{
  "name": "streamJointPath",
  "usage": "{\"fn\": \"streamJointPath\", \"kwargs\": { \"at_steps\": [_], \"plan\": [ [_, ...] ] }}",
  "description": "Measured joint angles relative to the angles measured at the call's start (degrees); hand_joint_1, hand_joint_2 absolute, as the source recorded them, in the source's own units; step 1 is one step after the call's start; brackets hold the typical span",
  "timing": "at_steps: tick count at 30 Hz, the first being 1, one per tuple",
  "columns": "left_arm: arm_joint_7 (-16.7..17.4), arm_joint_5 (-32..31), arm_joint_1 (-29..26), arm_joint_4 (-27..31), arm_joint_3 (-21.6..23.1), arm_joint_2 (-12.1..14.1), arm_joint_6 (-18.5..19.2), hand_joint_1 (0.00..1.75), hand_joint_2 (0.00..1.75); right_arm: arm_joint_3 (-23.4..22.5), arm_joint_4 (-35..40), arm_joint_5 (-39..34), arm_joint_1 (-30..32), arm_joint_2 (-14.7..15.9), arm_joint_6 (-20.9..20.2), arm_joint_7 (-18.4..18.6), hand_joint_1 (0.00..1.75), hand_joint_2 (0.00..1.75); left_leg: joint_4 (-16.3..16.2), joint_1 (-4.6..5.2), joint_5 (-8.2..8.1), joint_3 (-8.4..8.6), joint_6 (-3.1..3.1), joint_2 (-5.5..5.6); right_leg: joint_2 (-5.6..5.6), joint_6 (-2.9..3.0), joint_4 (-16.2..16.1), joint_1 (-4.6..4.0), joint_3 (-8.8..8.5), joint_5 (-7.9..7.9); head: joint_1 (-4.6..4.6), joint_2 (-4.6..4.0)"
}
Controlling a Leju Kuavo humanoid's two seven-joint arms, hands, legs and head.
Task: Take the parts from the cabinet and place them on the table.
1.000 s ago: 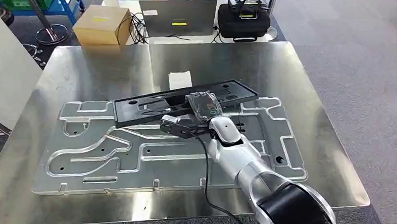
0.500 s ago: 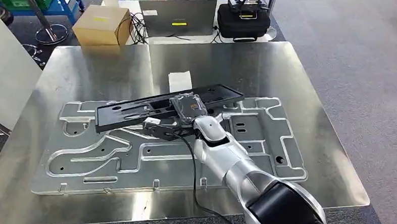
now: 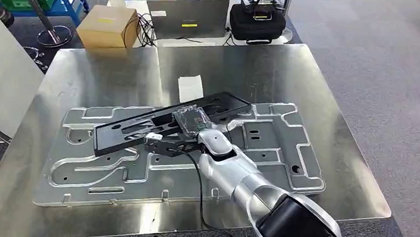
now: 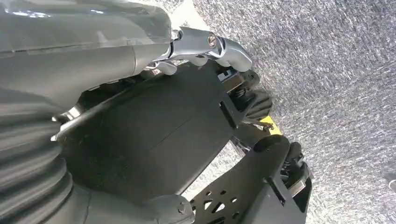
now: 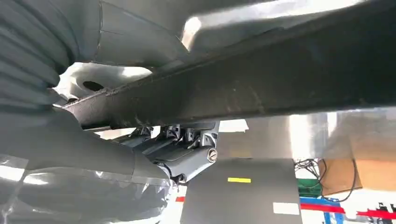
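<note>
Above the steel table (image 3: pixel 285 68), my right hand (image 3: pixel 188 129) grips the long, stiff black part (image 3: pixel 127 130) mid-span; I judge it light but tip-prone.

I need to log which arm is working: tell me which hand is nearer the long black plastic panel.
Right. The right hand holds the long black plastic panel over the metal plate. The left hand hangs by the grey carpet, away from the panel.

You're looking at grey carpet (image 3: pixel 371 61) around a steel table (image 3: pixel 285 68). Beyond its far edge sit a cardboard box (image 3: pixel 106 26), a laptop (image 3: pixel 188 18) and a black case (image 3: pixel 256 21).
</note>
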State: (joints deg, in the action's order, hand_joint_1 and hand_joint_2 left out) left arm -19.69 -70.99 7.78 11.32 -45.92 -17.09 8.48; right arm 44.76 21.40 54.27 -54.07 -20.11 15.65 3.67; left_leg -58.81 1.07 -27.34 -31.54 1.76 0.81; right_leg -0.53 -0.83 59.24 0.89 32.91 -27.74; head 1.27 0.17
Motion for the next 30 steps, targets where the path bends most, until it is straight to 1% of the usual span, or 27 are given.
{"fn": "streamJointPath", "kwargs": {
  "at_steps": [8,9,15,30],
  "plan": [
    [-0.7,-0.48,-0.03,0.0,0.0,0.0,-0.46,0.0,1.75,1.33,-0.66,-1.03,-0.04,0.0,0.92,0.11,1.75,1.75,0.0,0.0,0.0,0.0,0.0,0.0,0.0,0.0,-0.01,0.0,0.0,0.0,0.0,0.0],
    [-0.7,-0.55,-0.03,-0.02,0.0,-0.02,-0.44,0.0,1.75,1.4,-0.89,-1.07,-0.06,0.0,1.07,0.11,0.0,0.0,0.0,0.0,0.0,0.0,0.0,0.0,0.0,0.0,-0.01,0.0,0.0,0.0,0.02,0.0],
    [-0.7,-2.01,-0.04,-0.02,0.13,-0.02,-0.2,0.0,1.75,1.4,-2.01,-1.31,-0.18,0.0,1.75,-0.17,0.0,0.0,0.0,0.0,0.0,0.0,0.0,0.0,0.0,0.0,-0.01,0.01,-0.01,0.0,0.0,0.0],
    [0.02,-2.25,-0.04,-0.02,0.13,-0.04,-0.02,0.0,1.75,1.4,-3.21,-1.22,-0.27,0.39,1.77,0.04,0.0,0.0,0.0,0.0,0.0,0.02,0.0,0.0,-0.01,0.0,-0.02,0.0,-0.01,0.0,0.0,0.0]
  ]
}}
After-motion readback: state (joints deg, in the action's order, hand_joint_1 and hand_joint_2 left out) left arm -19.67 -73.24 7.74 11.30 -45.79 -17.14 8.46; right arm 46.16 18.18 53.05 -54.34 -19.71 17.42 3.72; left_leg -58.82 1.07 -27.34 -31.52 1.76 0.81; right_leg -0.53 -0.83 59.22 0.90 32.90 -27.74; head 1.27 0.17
